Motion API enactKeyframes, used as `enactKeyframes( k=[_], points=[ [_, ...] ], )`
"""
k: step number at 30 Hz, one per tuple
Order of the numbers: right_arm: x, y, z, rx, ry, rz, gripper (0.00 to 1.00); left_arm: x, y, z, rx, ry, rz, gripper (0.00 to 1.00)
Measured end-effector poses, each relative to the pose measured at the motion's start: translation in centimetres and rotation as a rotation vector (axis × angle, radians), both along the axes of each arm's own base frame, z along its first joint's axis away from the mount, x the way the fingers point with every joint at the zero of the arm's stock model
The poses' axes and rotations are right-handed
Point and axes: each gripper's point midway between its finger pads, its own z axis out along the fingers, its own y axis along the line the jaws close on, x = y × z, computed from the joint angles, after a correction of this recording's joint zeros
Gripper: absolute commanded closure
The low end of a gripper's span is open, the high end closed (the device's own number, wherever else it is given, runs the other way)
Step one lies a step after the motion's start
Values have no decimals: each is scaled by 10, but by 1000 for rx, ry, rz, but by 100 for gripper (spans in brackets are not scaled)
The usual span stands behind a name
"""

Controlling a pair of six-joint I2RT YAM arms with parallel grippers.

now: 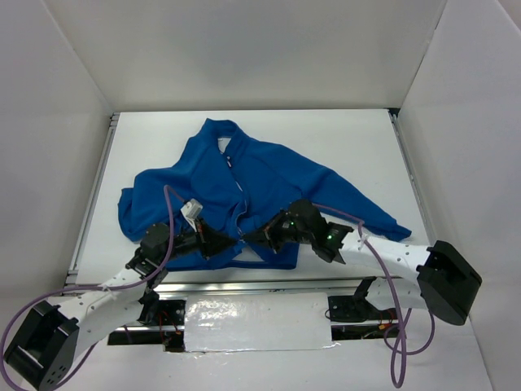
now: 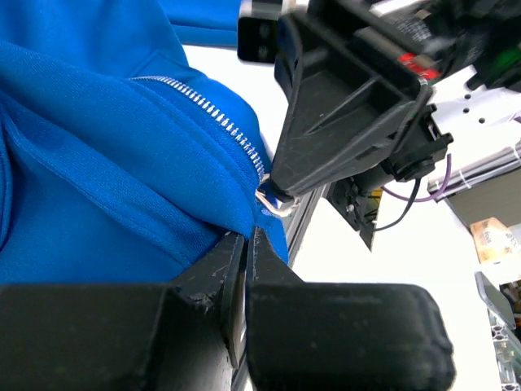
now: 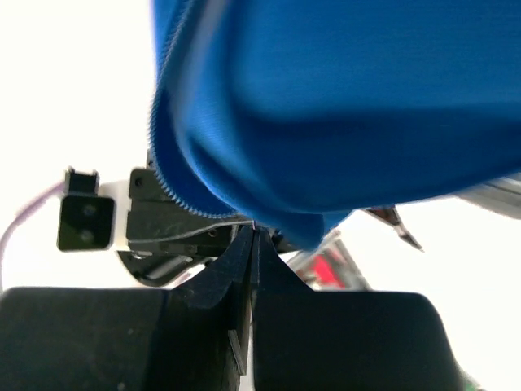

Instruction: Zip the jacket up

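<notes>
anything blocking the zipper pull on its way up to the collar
Nothing visible does. The right gripper pinches the zipper pull, the left gripper clamps the jacket beside it, and the zipper teeth run bare toward the collar.

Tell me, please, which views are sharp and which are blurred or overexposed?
Top external: evenly lit, jacket sharp. Left wrist: zipper and pull crisp, far right background bright. Right wrist: jacket out of focus up close, background blown out to white.
</notes>
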Motion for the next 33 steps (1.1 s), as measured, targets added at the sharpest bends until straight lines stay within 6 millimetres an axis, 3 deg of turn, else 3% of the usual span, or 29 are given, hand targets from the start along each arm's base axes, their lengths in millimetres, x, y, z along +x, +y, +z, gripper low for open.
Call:
enactKeyframes(
  k=[5,11,17,22,28,33],
  points=[
    [-4,-13,-13,88,90,-79,100,-3,-2,-7,24,6,-16,100],
    [4,-4,15,228,63,-90,100,1,-4,-1,21,-9,-10,100],
    [11,6,16,297,39,-79,100,6,-5,-2,36,-16,-3,100],
    [13,2,21,315,17,-104,100,8,-9,-2,40,-17,-2,100],
    [16,-7,43,356,-33,-145,100,11,-14,15,10,-66,-8,100],
    [24,-11,38,359,-48,-183,100,11,-17,18,13,-92,-19,100]
  ],
)
